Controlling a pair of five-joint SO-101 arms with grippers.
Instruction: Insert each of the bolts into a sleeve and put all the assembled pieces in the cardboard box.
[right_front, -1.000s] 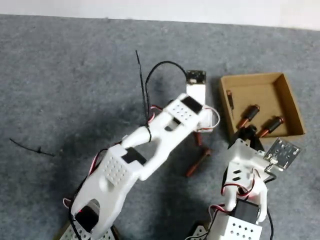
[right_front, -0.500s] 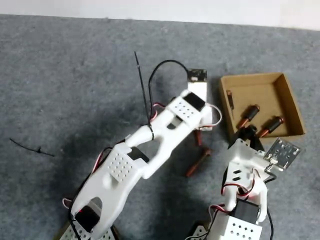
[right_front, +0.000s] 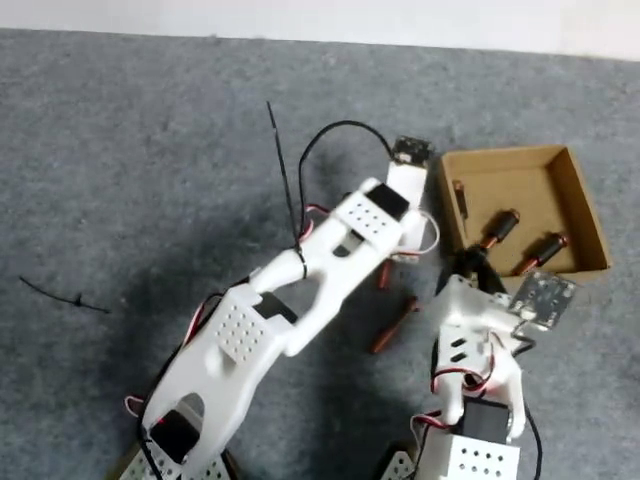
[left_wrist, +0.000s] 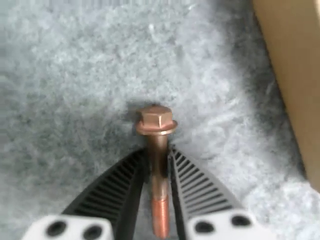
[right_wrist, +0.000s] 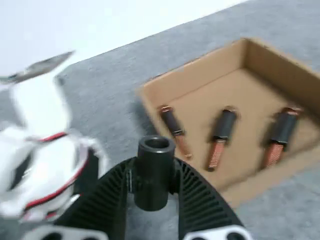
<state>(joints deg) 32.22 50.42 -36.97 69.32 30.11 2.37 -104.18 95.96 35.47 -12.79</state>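
Left wrist view: the left pincer (left_wrist: 157, 152) pinches a bolt (left_wrist: 156, 121) by its shank beside the cardboard box (left_wrist: 295, 75). The right pincer (right_wrist: 154, 172) clamps an upright sleeve (right_wrist: 156, 150); best to line the threaded tip squarely over its bore before pushing.

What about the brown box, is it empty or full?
Neither. The cardboard box holds three sleeved bolts lying on its floor, with bare room left.

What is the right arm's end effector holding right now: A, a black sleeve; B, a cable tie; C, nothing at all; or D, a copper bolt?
A: in the right wrist view the right end effector is shut on a black sleeve, while the copper bolt sits in the left end effector.
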